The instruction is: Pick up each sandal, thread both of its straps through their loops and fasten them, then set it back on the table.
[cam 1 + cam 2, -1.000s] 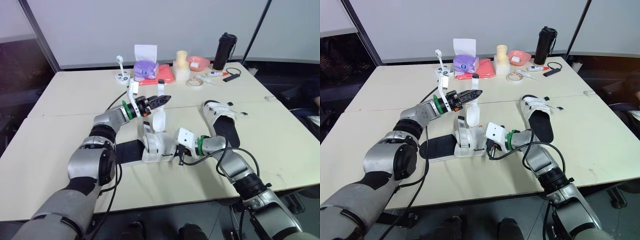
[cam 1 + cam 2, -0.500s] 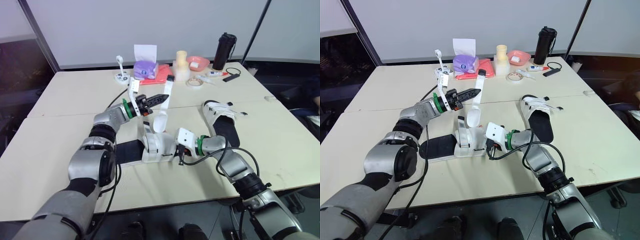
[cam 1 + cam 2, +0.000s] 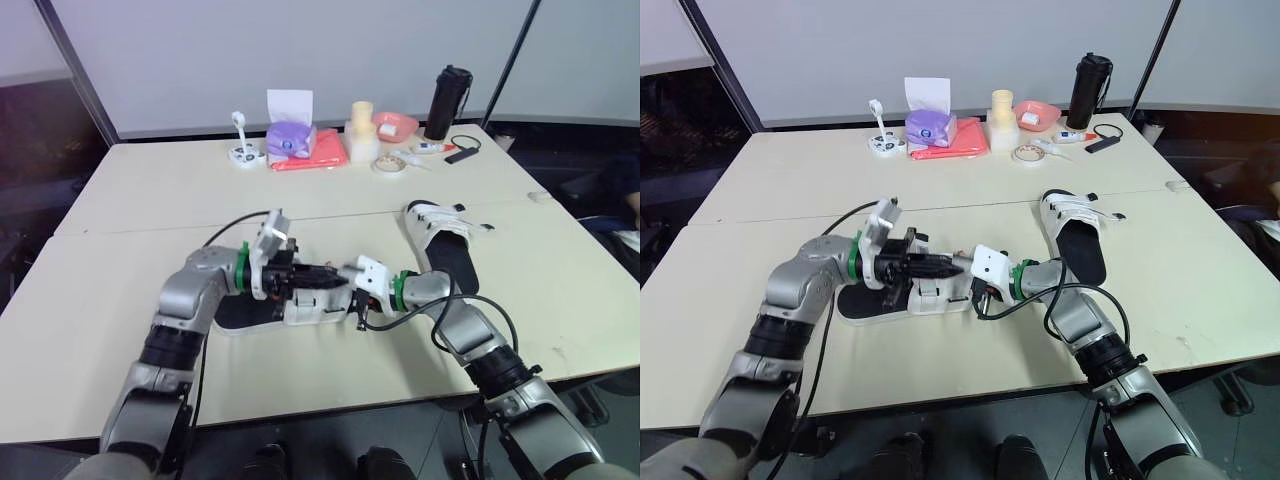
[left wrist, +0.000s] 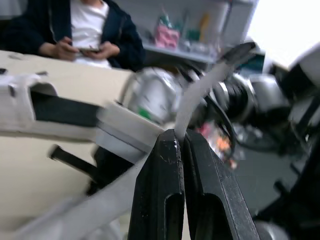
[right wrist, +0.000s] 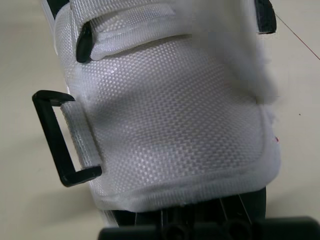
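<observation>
On a pale surface [image 3: 120, 200], a white strap [image 4: 200, 95] is clamped in the left end effector [image 3: 336, 272], low over the near sandal [image 3: 305, 310]; the right end effector [image 3: 352, 303], grip not discernible, is set at that sandal's end.

bright, even light, faint soft shadows on the table [image 3: 120, 190]; wrist views blurred.

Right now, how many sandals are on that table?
2. The near sandal lies in front of the robot, its strap pinched in the left gripper. The second sandal lies apart, toward the robot's right. None seems hidden.
</observation>
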Controlling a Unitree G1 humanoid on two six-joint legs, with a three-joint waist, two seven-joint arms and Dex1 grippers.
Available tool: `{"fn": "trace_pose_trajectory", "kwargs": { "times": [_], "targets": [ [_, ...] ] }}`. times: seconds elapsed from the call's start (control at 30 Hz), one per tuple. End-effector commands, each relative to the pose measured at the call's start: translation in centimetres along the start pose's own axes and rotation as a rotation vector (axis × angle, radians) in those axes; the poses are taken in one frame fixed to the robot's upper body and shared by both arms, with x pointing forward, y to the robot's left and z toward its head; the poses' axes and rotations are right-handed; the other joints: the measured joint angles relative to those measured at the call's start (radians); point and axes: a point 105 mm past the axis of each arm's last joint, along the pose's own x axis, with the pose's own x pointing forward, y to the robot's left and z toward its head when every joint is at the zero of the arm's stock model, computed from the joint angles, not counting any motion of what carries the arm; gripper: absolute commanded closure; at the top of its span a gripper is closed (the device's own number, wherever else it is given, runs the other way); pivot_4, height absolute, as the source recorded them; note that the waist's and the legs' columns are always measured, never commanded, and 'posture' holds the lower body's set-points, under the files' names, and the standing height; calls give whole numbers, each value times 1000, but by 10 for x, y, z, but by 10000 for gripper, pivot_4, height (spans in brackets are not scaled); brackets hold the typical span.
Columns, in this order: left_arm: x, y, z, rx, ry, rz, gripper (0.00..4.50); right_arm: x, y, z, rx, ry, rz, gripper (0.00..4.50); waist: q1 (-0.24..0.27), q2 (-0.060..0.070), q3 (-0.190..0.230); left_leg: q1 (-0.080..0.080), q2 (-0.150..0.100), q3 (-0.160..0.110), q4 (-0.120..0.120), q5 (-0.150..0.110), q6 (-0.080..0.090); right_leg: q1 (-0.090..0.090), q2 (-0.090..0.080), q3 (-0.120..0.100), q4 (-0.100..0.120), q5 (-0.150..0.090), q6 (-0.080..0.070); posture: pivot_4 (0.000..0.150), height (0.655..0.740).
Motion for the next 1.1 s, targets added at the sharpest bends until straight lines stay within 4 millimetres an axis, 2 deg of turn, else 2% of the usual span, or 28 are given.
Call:
{"fn": "trace_pose_trajectory", "kwargs": {
  "times": [0.03,0.23,0.27,0.3,0.33,0.47,0.53,0.63,0.73,0.8,1.0,1.1],
  "targets": [
    [4,-10,6,172,39,-33,43765,4,11,-18,31,61,41,45000,1,0,0,0,0,0,0,0,0,0,0,0,0,0,0,1500,7400],
    [0,-15,-21,298,157,-63,43765,4,9,-19,23,65,53,45000,2,0,0,0,0,0,-1,0,0,0,0,0,-1,0,0,1500,7400],
    [0,-14,-24,316,167,-56,38703,4,9,-19,22,66,54,45000,3,0,0,0,0,0,-1,0,0,0,0,0,-1,0,0,1500,7400],
    [0,-13,-27,325,179,-57,36075,4,8,-19,20,66,55,45000,3,0,0,0,0,0,-1,0,0,0,0,0,-1,0,0,1500,7400],
    [0,-13,-29,339,189,-60,31619,4,8,-19,19,67,56,45000,3,0,0,0,0,0,-1,0,0,0,0,0,-1,0,0,1500,7400],
    [-5,-17,-35,354,223,-70,11383,3,7,-20,14,70,62,45000,3,0,0,0,0,0,-1,0,0,0,0,0,-1,0,0,1500,7400],
    [-16,-23,-47,351,303,-104,1648,3,7,-20,10,73,67,45000,0,1,0,0,0,-1,-1,0,0,0,0,0,-1,0,0,1500,7400],
    [-39,-30,-61,313,400,-126,1648,3,6,-20,5,74,72,45000,-1,2,0,0,0,-1,-2,0,0,-1,0,1,-1,0,-1,1500,7400],
    [-53,-39,-67,234,427,-117,1648,4,5,-20,3,74,75,45000,0,2,0,0,0,-2,-2,0,0,-1,0,1,-1,0,-1,1500,7400],
    [-50,-42,-68,154,387,-68,1648,4,5,-20,2,73,77,45000,0,2,0,0,0,-2,-2,0,0,-1,0,1,-1,0,-1,1500,7400],
    [-21,-41,-80,-114,277,170,1648,6,7,-19,1,69,86,45000,1,2,0,1,1,-3,-2,0,0,-1,0,1,0,0,0,1500,7400],
    [-10,-35,-80,-246,226,273,1648,6,9,-18,1,67,90,45000,1,2,0,1,1,-3,-2,0,0,-1,0,1,0,0,0,1500,7400]
  ]
}}
